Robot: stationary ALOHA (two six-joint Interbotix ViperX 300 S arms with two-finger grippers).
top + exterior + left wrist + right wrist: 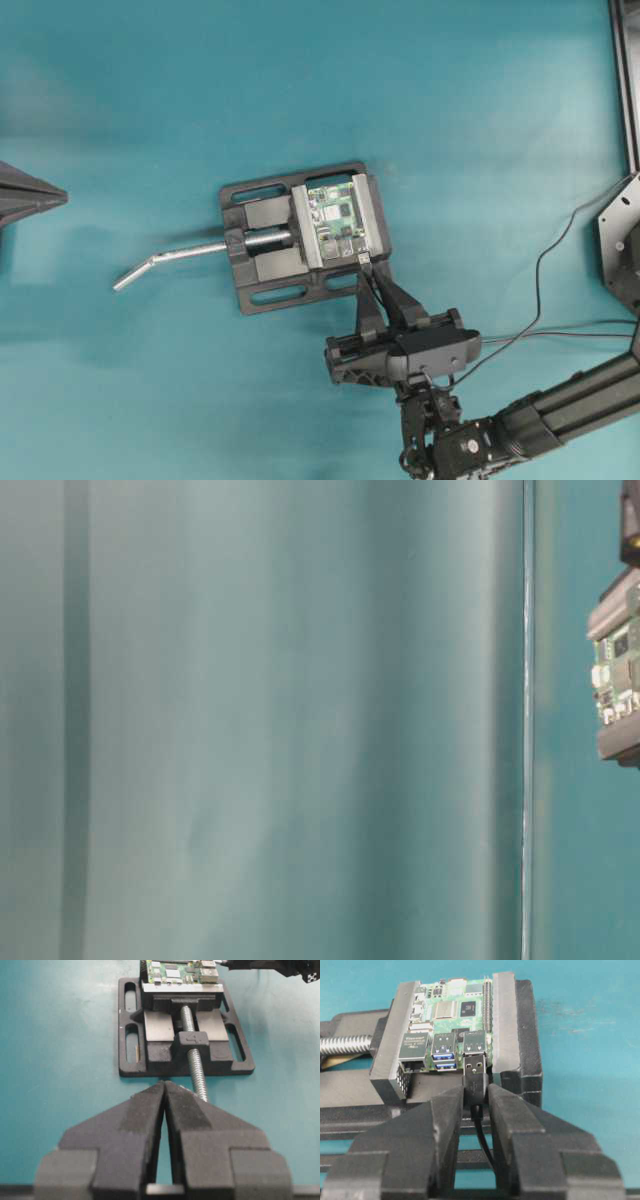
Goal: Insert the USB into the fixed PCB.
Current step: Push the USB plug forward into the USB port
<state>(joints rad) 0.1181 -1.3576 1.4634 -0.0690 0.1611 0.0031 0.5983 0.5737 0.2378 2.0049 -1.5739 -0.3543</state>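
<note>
Teal tabletop (150, 100), plain and matte, with a black frame rail (622, 80) at its far right edge. Right gripper (476, 1091) is clamped on the USB (475, 1074); the plug's metal tip sits just ahead of the fingertips, at the mouth of the fixed PCB (451, 1010) port. Vise (262, 290) grips the board. Left gripper (164, 1091) is closed and empty, well back from the vise.

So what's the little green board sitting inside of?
The green board sits clamped between the jaws of a black vise. What lies under it is hidden. The right gripper holds the USB at its edge.
</note>
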